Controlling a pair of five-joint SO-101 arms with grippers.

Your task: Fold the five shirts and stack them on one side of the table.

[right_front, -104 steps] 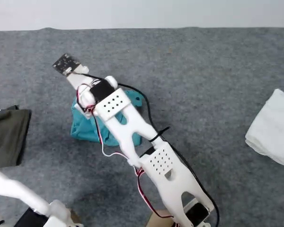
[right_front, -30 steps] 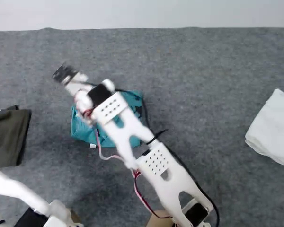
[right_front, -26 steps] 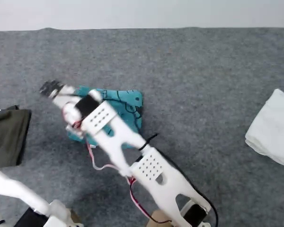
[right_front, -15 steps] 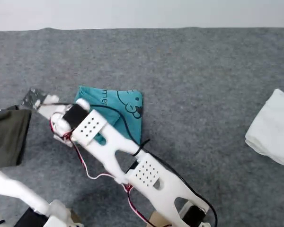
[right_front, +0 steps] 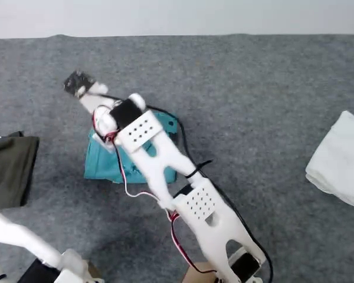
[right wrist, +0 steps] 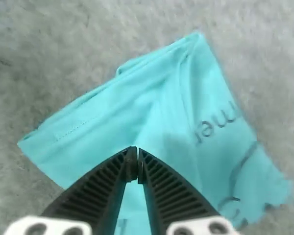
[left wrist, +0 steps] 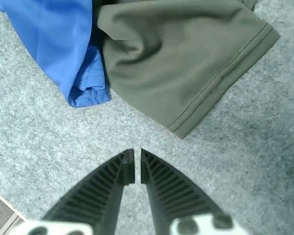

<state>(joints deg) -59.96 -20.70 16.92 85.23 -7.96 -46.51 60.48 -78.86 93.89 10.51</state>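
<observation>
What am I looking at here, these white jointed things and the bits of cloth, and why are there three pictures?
These are two small robot arms at a table covered by a grey mat. One picture looks down from a fixed camera above. The other two come from small cameras on each arm's wrist, so the black ridged prongs in them are that arm's own gripper. The right arm stretches over a teal shirt. The right gripper is closed just over that shirt, and I cannot tell whether it pinches any cloth. The left gripper is closed on nothing, above bare mat near an olive shirt and a blue shirt. A white cloth lies at the opposite edge of the overhead picture.
</observation>
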